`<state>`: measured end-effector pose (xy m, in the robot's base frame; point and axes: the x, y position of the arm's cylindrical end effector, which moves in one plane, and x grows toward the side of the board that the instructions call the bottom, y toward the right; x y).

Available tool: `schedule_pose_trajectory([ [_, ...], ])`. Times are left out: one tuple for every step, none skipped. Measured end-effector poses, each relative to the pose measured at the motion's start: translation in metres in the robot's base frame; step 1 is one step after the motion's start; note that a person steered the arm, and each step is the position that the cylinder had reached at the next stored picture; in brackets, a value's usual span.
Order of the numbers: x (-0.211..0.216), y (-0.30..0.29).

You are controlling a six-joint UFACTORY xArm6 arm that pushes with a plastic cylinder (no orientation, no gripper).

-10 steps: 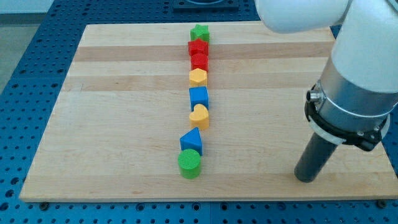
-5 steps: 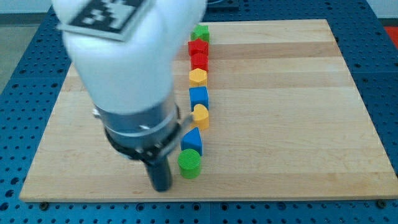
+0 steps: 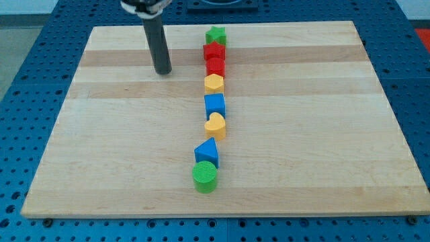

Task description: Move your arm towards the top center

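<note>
- My tip rests on the board, touching no block, well to the view's left of the red blocks.
- The approach looks nearly done.
- Next: slide up and rightward, stopping short of the green star.

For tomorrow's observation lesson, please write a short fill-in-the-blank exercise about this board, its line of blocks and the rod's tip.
1. My tip stands to the view's ____ of the red blocks.
2. The block nearest the view's bottom is a ____ cylinder.
3. The green star is at the line's ____ end.

Missing words: left; green; top
</note>
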<state>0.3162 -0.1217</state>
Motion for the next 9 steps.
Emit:
schedule_pose_trajectory([
  [-0.043,0.004],
  [-0.086,0.020],
  [-0.123,0.046],
  [-0.123,0.086],
  [-0.123,0.152],
  [-0.123,0.187],
  [-0.103,0.189],
  [-0.078,0.189],
  [-0.058,0.189],
])
